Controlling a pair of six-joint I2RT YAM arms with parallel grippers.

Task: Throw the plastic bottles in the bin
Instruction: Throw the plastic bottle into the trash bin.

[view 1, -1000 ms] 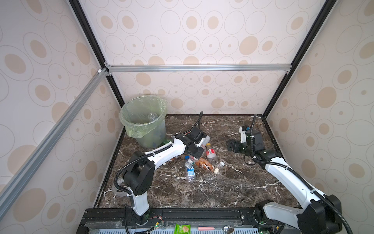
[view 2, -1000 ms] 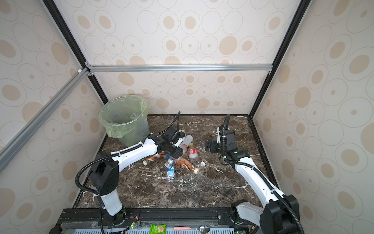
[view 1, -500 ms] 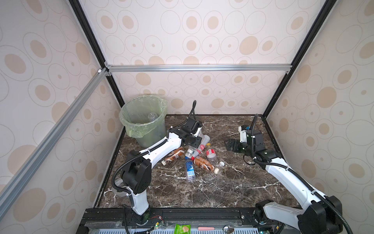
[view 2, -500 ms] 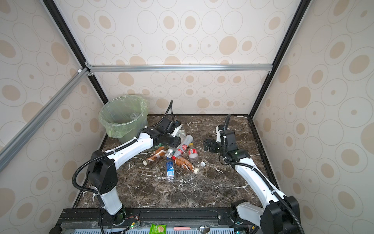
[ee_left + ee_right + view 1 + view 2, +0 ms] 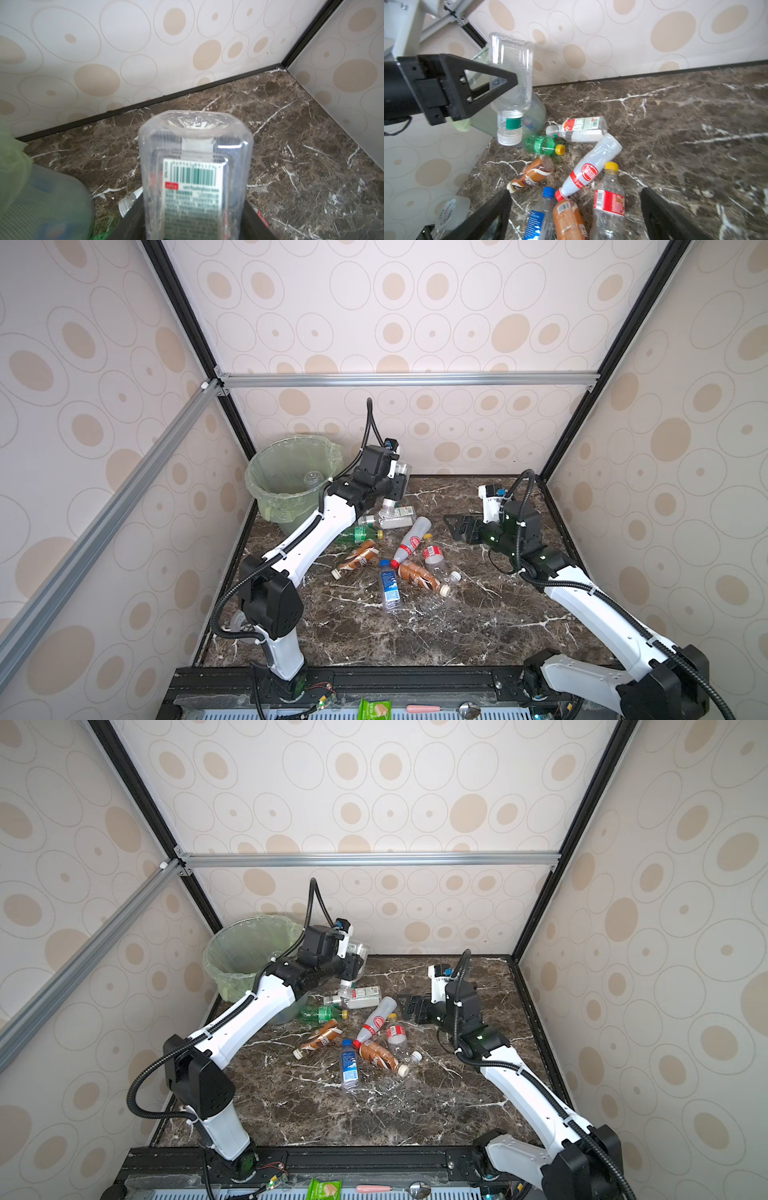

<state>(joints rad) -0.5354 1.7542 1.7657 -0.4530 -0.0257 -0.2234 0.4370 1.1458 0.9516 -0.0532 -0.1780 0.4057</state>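
1. Plastic bottles [image 5: 419, 526] lie in a loose pile in the middle of the table [image 5: 478, 614]. Nearest is the blue-label bottle [image 5: 390, 589], lying lengthwise near-to-far with its blue cap towards the back wall.
2. Just beyond it, a brown bottle [image 5: 417, 576] lies on a slant, white cap pointing near and right. A second brown bottle [image 5: 358, 556] slants the other way, cap near and left.
3. Between them, the white bottle [image 5: 405, 547] points its red cap nearward, while the red-label bottle [image 5: 433, 556] points its yellow cap away.
4. Farther back, the green bottle [image 5: 357, 535] lies crosswise, yellow cap to the right. Behind it, the labelled bottle [image 5: 395, 517] also lies crosswise, cap to the left.
5. The right arm reaches up the right side. The right hand [image 5: 453, 526] is level above the table and points left at the pile, released and empty, fingers wide apart.
6. The left arm stretches far and is raised. The left hand [image 5: 395, 486] is clenched on the upturned bottle [image 5: 521, 68], which is nearly upright with its white cap down, off the table, just beside the bin [image 5: 270, 499].
7. The bin stands in the far left corner with one clear bottle [image 5: 312, 479] inside.
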